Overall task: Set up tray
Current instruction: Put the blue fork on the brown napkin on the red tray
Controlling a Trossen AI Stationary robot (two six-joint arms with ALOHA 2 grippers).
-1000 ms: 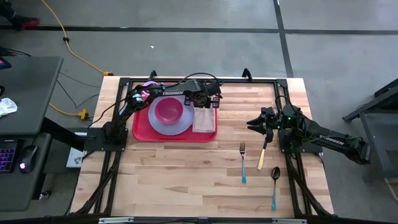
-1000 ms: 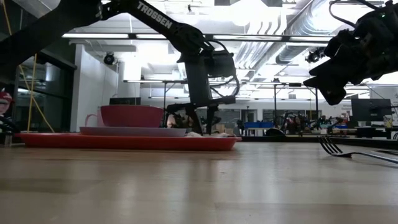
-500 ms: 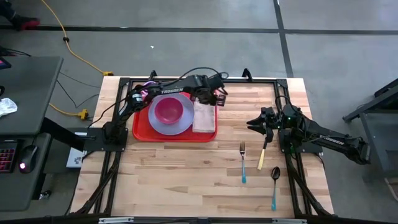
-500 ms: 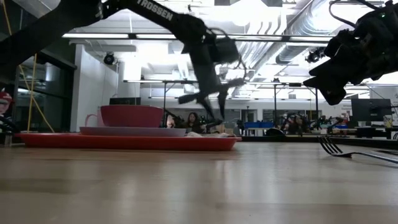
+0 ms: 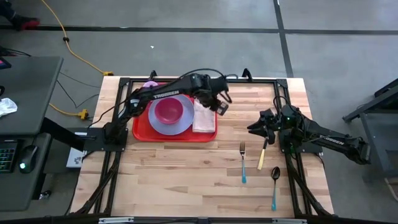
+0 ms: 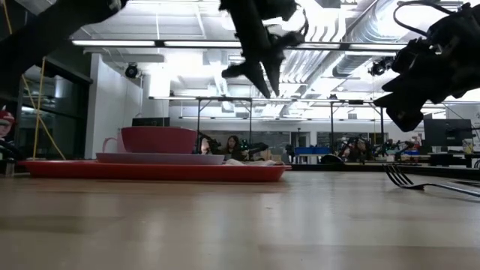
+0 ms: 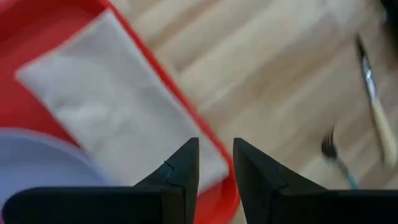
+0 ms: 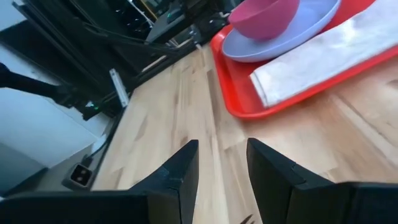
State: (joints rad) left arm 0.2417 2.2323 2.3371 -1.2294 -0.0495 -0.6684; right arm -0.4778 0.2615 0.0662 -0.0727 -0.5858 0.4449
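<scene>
Napkin laid, cutlery next

My left pincer [image 5: 222,102] hangs empty, fingers slightly parted, over the napkin [image 5: 203,116] at the right end of the red tray [image 5: 140,127], upper centre of the overhead frame. My right pincer [image 5: 258,126], also slightly parted and empty, waits above the table [image 5: 186,174] near the fork [image 5: 242,163]. I judge the fork comes next: descend squarely over its handle. The overhead view shows knife [image 5: 263,154] and spoon [image 5: 274,185]; the low view shows my left pincer lifted well clear.

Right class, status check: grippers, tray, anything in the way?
Left gripper open, empty, above napkin. Right gripper open, beside knife. Tray holds plate, bowl, napkin. Nothing blocking.
</scene>
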